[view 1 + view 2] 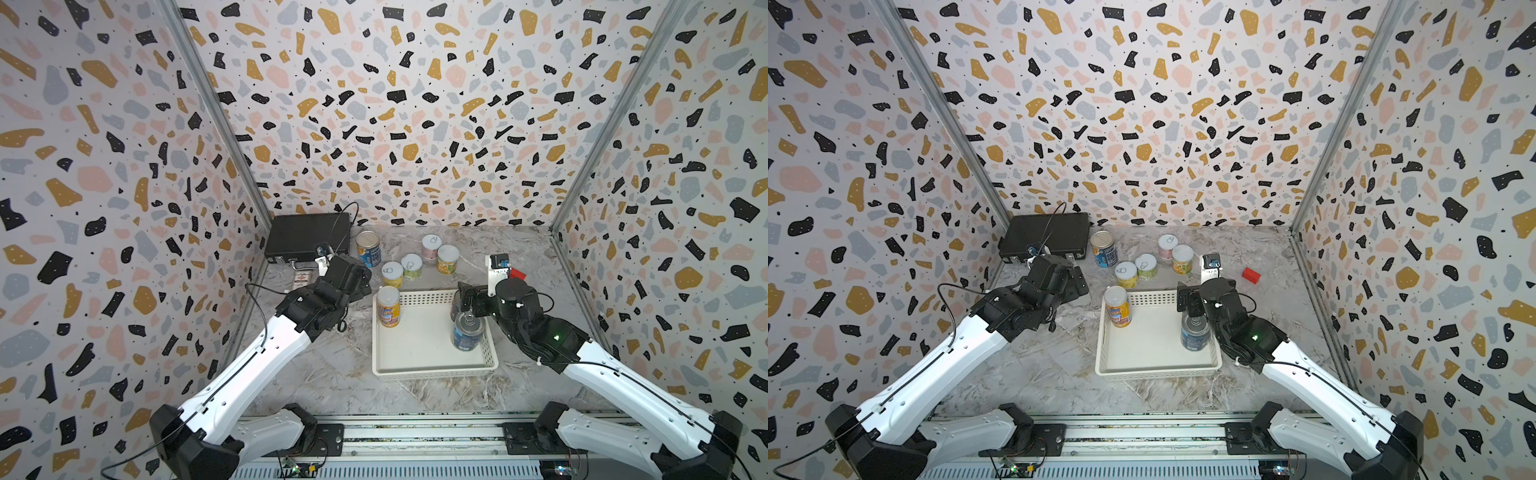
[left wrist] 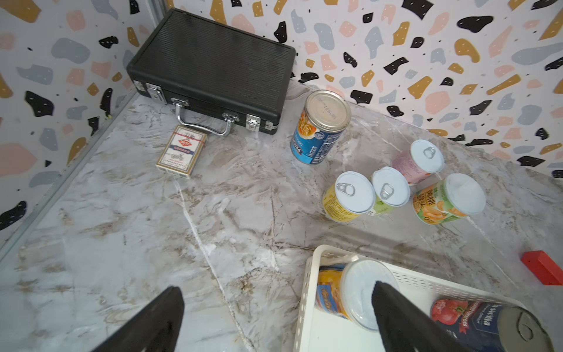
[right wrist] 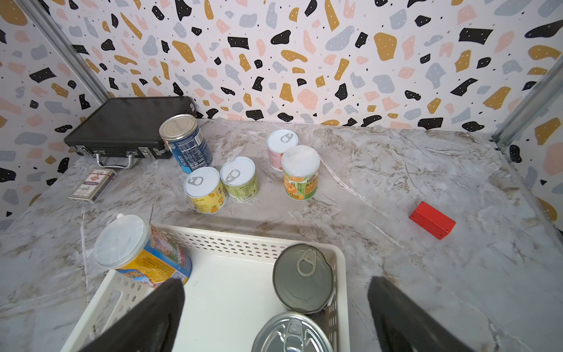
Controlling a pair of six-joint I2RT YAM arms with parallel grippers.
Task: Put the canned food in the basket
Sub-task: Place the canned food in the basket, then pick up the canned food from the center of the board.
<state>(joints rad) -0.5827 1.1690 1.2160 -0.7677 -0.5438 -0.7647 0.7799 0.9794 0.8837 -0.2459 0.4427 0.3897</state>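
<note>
The white basket [image 1: 432, 371] [image 1: 1158, 372] stands mid-table. Inside it stand an orange-yellow can [image 1: 388, 307] [image 2: 332, 292] at the far left corner and two metal-topped cans along the right wall: a navy one [image 1: 467, 330] [image 3: 292, 333] and a darker one [image 3: 301, 279] behind it. Beyond the basket stand several more cans: blue [image 1: 369, 248], yellow [image 1: 392, 275], light green [image 1: 412, 266], pink [image 1: 430, 248] and green-orange [image 1: 447, 259]. My left gripper [image 1: 366, 281] [image 2: 278, 317] hangs open left of the basket's far corner. My right gripper [image 1: 467, 297] [image 3: 274, 311] hovers open over the right-hand cans, holding nothing.
A black briefcase [image 1: 307, 239] lies in the far left corner, a flat card packet [image 2: 182, 151] in front of it. A small red block [image 1: 1251, 275] [image 3: 432, 220] sits to the right of the basket. Patterned walls close in three sides.
</note>
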